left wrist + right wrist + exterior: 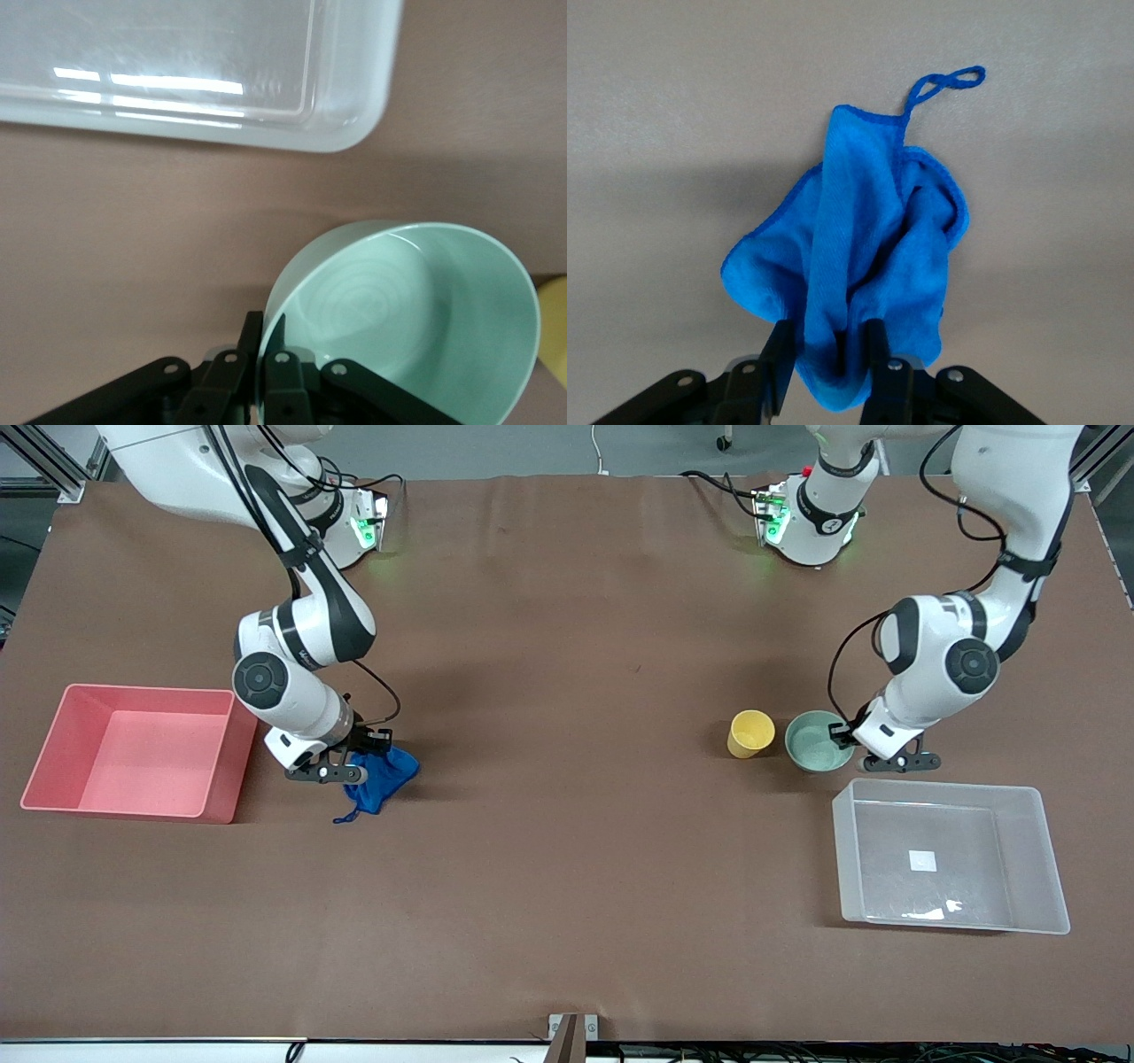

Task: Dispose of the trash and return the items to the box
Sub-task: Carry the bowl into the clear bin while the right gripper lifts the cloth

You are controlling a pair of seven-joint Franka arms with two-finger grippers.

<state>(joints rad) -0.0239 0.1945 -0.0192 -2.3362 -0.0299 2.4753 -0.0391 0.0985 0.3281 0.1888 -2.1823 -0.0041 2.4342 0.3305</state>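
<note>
The right gripper (347, 764) is closing on a fold of the small royal-blue soft cloth bundle (383, 777), its two black fingers (780, 359) still open on either side of the fabric. The bundle still lies on the brown table cover (567, 921), and its thin looped string (946, 85) trails out from the free corner. Taking the pink rectangular bin (142, 751) as the landmark, the cloth and the gripper sit just beside the bin's wall on the side toward the left arm's end of the table, close to it but not touching.

The left gripper (855, 746) is closed on the rim of the shallow mint-green round bowl (817, 741): in the left wrist view one finger (276, 336) lies inside the wall and the other outside, with the thin rim clamped between them. The bowl appears tilted toward that camera. The bowl is well apart from the pink bin, at the left arm's end of the table. The small yellow plastic cup (750, 733) stands upright just beside the bowl, on the side toward the pink bin. The large rectangular translucent clear plastic tub (1045, 850), with a small white square label (921, 860) on its floor, lies near the bowl and nearer to the front camera than the bowl; it is as far from the pink bin as the bowl is.
</note>
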